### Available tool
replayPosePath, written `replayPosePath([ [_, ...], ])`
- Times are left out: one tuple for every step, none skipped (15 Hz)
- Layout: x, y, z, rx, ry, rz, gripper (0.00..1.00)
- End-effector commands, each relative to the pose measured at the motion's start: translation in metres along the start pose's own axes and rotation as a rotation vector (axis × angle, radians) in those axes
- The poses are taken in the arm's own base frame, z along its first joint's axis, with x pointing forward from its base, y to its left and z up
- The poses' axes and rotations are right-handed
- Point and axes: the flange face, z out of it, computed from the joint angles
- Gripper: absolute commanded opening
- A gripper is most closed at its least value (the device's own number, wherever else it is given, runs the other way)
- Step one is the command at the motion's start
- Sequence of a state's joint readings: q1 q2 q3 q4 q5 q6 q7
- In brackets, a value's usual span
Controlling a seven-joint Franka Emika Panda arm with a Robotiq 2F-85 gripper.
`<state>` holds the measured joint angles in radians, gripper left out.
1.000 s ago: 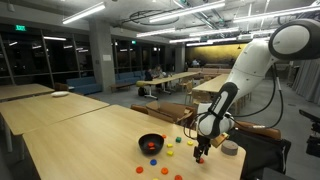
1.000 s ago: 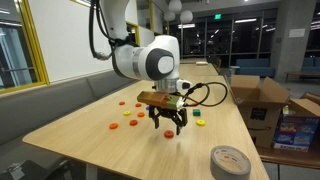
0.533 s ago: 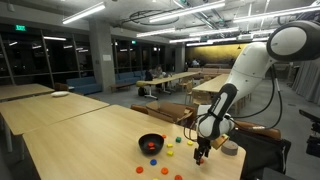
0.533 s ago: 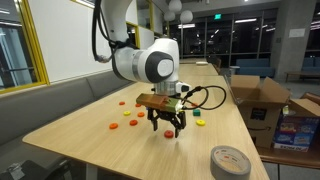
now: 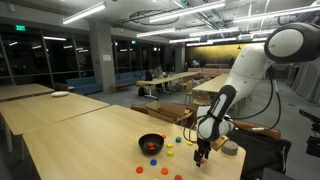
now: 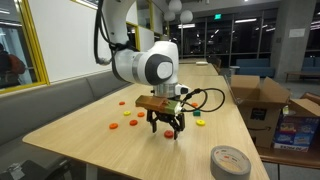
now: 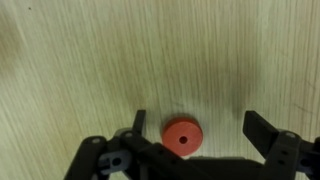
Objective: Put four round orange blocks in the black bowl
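Note:
In the wrist view, a round orange block (image 7: 182, 136) with a small centre hole lies flat on the wooden table. It sits between the fingers of my open gripper (image 7: 200, 128), closer to the left finger (image 7: 139, 125) than to the right one. In an exterior view the gripper (image 5: 201, 152) hangs low over the table, to the right of the black bowl (image 5: 151, 144), and something orange shows inside the bowl. More orange blocks (image 5: 155, 161) lie loose in front of the bowl. From the opposite side, the gripper (image 6: 168, 128) hovers just above the tabletop with orange blocks (image 6: 127, 113) scattered to its left.
Small yellow (image 5: 169, 152), green and blue pieces lie near the bowl, and a yellow piece (image 6: 200, 123) lies beside the gripper. A grey tape roll (image 6: 229, 160) rests near the table's edge. Cardboard boxes (image 6: 255, 100) stand beyond the table.

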<state>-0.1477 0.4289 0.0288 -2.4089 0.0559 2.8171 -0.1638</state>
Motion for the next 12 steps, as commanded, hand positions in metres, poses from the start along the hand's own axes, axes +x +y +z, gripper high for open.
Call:
replayPosePath([
  [0.009, 0.002, 0.000, 0.004, 0.017, -0.006, 1.00],
  [0.010, 0.002, 0.001, 0.004, 0.017, -0.007, 1.00],
  [0.011, 0.002, 0.001, 0.003, 0.017, -0.007, 1.00],
  [0.012, 0.003, 0.002, 0.003, 0.016, -0.008, 1.00],
  [0.013, 0.003, 0.003, 0.002, 0.016, -0.009, 1.00],
  [0.014, 0.003, 0.003, 0.002, 0.015, -0.010, 1.00],
  [0.015, 0.003, 0.004, 0.001, 0.016, -0.011, 1.00],
  [0.017, 0.004, 0.004, 0.000, 0.017, -0.011, 1.00],
  [0.018, 0.004, 0.005, 0.000, 0.017, -0.012, 1.00],
  [0.019, 0.005, 0.005, -0.001, 0.017, -0.012, 1.00],
  [0.021, 0.005, 0.006, -0.002, 0.018, -0.012, 1.00],
  [0.021, 0.006, 0.006, -0.005, 0.021, -0.010, 0.75],
])
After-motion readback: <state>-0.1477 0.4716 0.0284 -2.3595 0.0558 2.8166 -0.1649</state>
